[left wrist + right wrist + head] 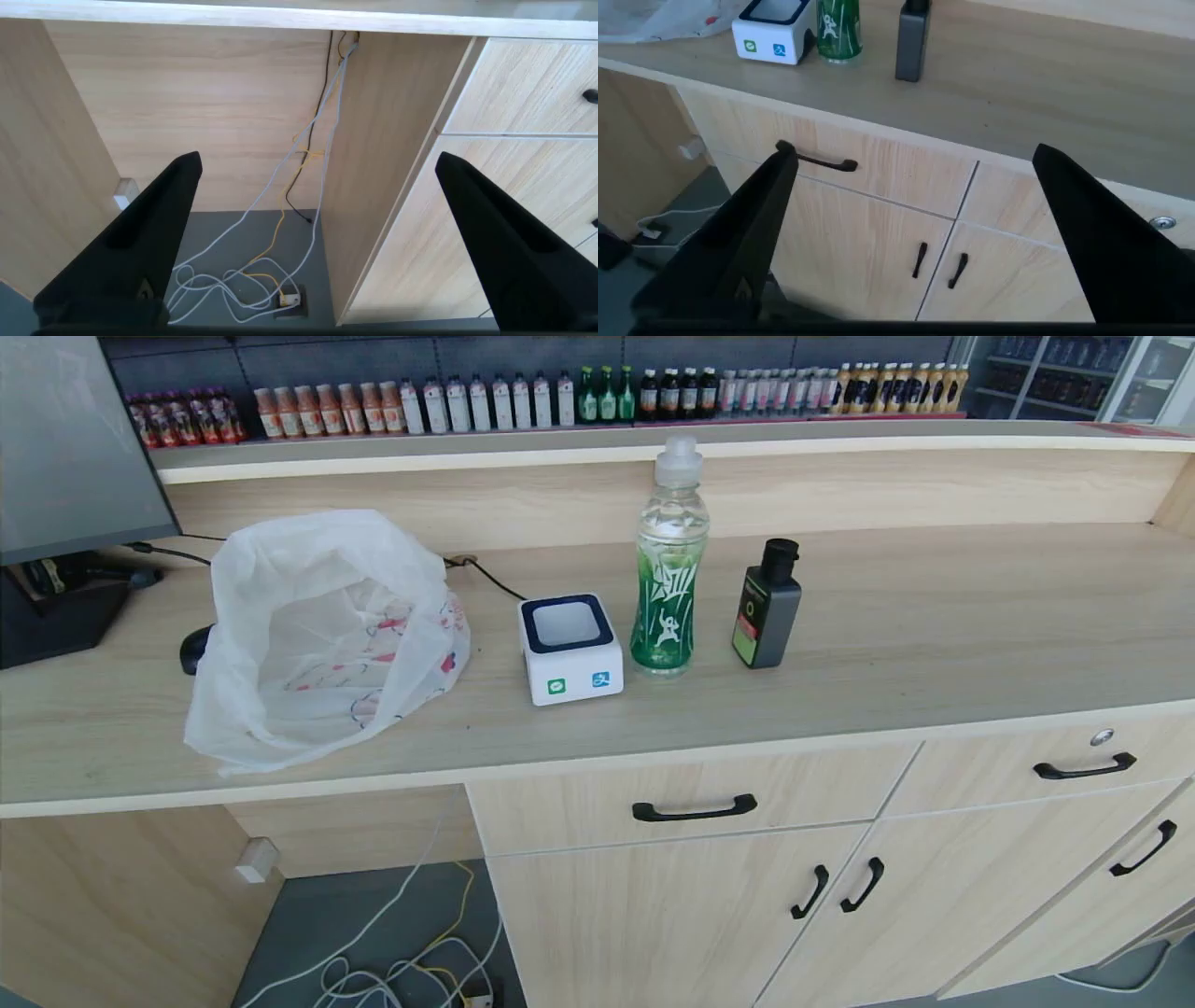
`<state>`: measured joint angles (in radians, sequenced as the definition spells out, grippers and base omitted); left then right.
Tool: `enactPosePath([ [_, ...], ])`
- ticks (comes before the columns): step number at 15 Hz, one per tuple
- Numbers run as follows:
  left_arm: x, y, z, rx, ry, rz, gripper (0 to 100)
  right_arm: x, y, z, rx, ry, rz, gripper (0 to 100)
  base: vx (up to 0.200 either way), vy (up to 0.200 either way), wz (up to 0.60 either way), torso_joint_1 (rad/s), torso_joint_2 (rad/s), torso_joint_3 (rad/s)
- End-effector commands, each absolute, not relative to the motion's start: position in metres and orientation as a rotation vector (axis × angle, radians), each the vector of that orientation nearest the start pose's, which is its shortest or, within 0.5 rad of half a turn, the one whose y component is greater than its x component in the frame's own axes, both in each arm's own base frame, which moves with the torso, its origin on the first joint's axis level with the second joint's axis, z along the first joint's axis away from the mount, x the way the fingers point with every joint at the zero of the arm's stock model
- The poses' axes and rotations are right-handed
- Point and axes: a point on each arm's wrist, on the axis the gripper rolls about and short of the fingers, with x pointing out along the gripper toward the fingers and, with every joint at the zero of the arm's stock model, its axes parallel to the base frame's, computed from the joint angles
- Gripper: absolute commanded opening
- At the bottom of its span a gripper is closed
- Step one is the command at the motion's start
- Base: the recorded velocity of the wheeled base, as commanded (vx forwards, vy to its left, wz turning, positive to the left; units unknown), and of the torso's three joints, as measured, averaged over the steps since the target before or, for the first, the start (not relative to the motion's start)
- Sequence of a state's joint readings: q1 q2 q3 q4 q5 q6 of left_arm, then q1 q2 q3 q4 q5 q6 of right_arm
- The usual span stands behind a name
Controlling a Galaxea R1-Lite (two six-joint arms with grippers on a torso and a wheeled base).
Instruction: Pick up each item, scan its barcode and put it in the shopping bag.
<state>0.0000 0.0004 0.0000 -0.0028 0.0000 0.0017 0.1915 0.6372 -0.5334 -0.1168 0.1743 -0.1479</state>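
The left gripper (318, 163) hangs low in front of the light wooden counter (934, 635), its two black fingers spread wide with nothing between them. Ahead of its jaws lies the open recess under the counter, where loose white and yellow cables (252, 280) trail down to the grey floor.

The right gripper (915, 154) is just as wide and also holds nothing. Straight ahead, in the gap between its jaws, is a pale drawer front with a black bar handle (817, 161). The task's things stand on the counter top, beyond the jaws and higher than their tips, well apart from both grippers.

A clear plastic bottle with a green printed label and a pale cap (669, 560) stands upright. Just beside it stands a flat dark grey bottle with a black cap (767, 607). On the clear bottle's other side sits a white cube-shaped barcode scanner with a dark blue rimmed window (569, 649). Past the scanner the thin white plastic shopping bag (317, 635) slumps with its mouth open. It seems empty, though its folds hide the bottom.
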Motion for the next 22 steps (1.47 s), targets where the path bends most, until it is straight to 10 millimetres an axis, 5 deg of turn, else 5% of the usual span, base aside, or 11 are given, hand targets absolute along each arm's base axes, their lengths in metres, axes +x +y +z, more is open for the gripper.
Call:
enactPosePath([
  [1, -0.023, 0.000, 0.076, 0.002, -0.003, 0.000, 100, 0.088, 0.033, 0.233, -0.103, 0.071, 0.499, 100, 0.000, 0.000, 0.00, 0.000, 0.00, 0.000],
  [6, -0.023, 0.000, 0.076, 0.002, -0.003, 0.000, 100, 0.168, 0.093, 0.237, -0.006, -0.061, 0.661, 100, 0.000, 0.000, 0.00, 0.000, 0.00, 0.000],
  [8, -0.023, 0.000, 0.076, 0.002, -0.003, 0.000, 100, 0.185, 0.110, 0.245, -0.002, -0.171, 0.688, 100, 0.000, 0.000, 0.00, 0.000, 0.00, 0.000],
  [15, -0.023, 0.000, 0.076, 0.002, -0.003, 0.000, 100, 0.203, 0.136, 0.253, -0.096, -0.214, 0.595, 100, 0.000, 0.000, 0.00, 0.000, 0.00, 0.000],
  [22, -0.023, 0.000, 0.076, 0.002, -0.003, 0.000, 100, 0.197, 0.220, 0.262, -0.050, -0.202, 0.425, 100, 0.000, 0.000, 0.00, 0.000, 0.00, 0.000],
])
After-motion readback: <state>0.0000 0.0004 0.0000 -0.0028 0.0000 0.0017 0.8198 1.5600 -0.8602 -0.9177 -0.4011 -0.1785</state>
